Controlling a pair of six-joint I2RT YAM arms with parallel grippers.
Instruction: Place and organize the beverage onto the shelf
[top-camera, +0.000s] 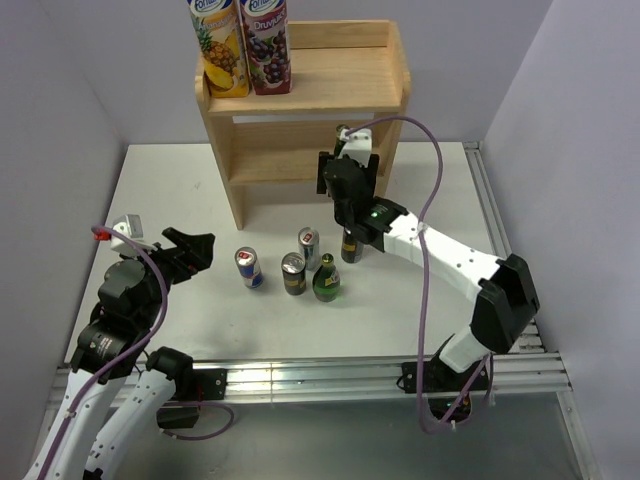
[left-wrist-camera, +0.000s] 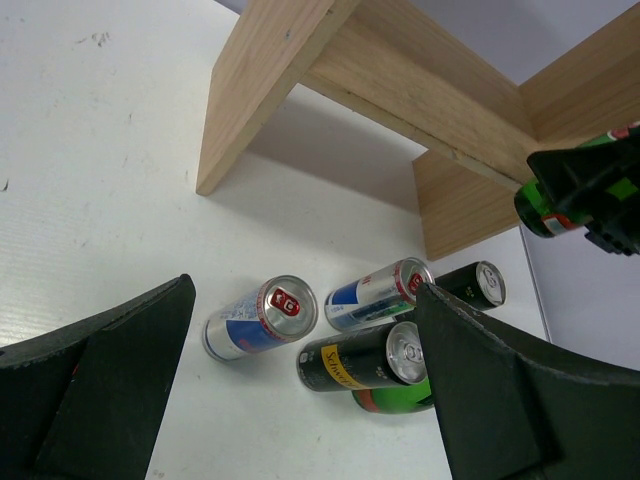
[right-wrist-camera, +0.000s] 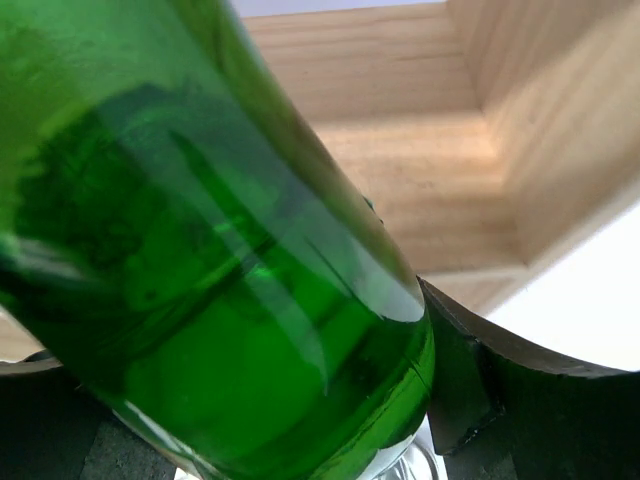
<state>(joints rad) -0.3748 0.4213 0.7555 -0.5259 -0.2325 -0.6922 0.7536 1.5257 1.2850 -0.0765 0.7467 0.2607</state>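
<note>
Right claw (top-camera: 347, 180) clamping green bottle (right-wrist-camera: 220, 300) — holding it just in front of shelf (top-camera: 340, 78) lower tier. Left claw (top-camera: 200, 250) hovering over table (top-camera: 175, 185), fingers spread wide, near cans (top-camera: 293, 272). Two cartons (top-camera: 243, 50) standing on top board.

Top external: high and behind, looking down at shelf (top-camera: 340, 80). Left wrist: low, facing same shelf and cans (left-wrist-camera: 262, 318). Right wrist: close on green bottle (right-wrist-camera: 200, 300).

White arms (top-camera: 455, 258), black joints (top-camera: 505, 300), purple cables (top-camera: 427, 300); possibly a green indicator light (top-camera: 378, 211).
</note>
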